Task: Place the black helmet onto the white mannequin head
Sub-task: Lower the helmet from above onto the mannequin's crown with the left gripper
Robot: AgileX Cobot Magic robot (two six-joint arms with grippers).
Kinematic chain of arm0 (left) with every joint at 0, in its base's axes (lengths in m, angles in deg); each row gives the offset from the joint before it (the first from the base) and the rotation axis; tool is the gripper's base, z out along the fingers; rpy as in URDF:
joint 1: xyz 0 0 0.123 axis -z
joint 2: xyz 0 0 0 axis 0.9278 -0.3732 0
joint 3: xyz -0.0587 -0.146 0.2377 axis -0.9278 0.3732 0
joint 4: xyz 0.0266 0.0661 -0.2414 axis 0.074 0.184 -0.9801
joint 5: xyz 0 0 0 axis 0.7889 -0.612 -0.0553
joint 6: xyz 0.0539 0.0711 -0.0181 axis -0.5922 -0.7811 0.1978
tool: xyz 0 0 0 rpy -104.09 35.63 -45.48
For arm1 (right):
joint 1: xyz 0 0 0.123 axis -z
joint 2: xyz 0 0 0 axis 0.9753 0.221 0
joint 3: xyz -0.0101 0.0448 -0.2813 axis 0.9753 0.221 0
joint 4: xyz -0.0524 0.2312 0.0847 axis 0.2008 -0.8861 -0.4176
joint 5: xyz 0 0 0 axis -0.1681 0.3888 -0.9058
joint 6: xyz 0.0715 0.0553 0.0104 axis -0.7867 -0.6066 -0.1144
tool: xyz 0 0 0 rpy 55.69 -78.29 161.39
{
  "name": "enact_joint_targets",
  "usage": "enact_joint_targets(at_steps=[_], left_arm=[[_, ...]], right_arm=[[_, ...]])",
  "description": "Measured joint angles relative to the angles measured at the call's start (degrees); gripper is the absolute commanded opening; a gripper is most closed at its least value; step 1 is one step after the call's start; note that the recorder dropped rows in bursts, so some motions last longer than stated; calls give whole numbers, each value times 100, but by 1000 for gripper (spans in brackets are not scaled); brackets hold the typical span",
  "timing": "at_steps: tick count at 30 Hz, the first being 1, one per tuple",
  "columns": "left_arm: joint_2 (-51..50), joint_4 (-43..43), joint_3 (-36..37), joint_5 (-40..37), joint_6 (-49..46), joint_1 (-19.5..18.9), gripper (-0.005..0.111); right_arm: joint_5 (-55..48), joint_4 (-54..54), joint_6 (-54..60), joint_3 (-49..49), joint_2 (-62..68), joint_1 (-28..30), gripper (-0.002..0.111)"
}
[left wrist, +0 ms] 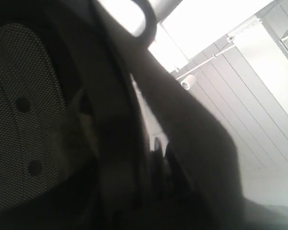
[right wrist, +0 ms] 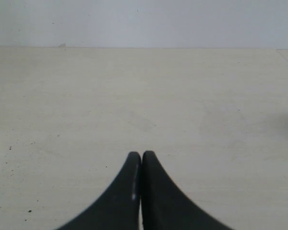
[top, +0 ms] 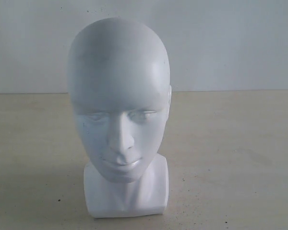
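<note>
The white mannequin head [top: 119, 96] stands upright on its blocky neck base on the beige table [top: 240, 158], facing the exterior camera with its crown bare. No helmet or arm appears in that view. The left wrist view is filled by the black helmet [left wrist: 110, 120], seen from very close, with its dotted padded lining [left wrist: 24, 110] to one side. My left gripper [left wrist: 161, 148] is a dark shape pressed against the helmet's edge and seems shut on it. My right gripper [right wrist: 141, 155] is shut with nothing in it, low over the bare table [right wrist: 134, 96].
Behind the helmet the left wrist view shows a panelled ceiling with bright lights [left wrist: 221, 19]. A pale wall [top: 230, 43] rises behind the table's far edge.
</note>
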Motion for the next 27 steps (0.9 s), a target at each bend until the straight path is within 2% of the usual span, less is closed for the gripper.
enact_joint_targets(at_steps=[10, 15, 22, 27], left_arm=[[293, 157, 1021, -66, 0, 0, 4], [293, 54, 1101, -127, 0, 69, 4], [306, 66, 1101, -145, -72, 410, 4], [341, -60, 1326, -109, -83, 435, 4]], right_arm=[[0, 0, 0, 0, 0, 0, 0], [0, 0, 0, 0, 0, 0, 0], [0, 0, 0, 0, 0, 0, 0], [0, 0, 0, 0, 0, 0, 0]])
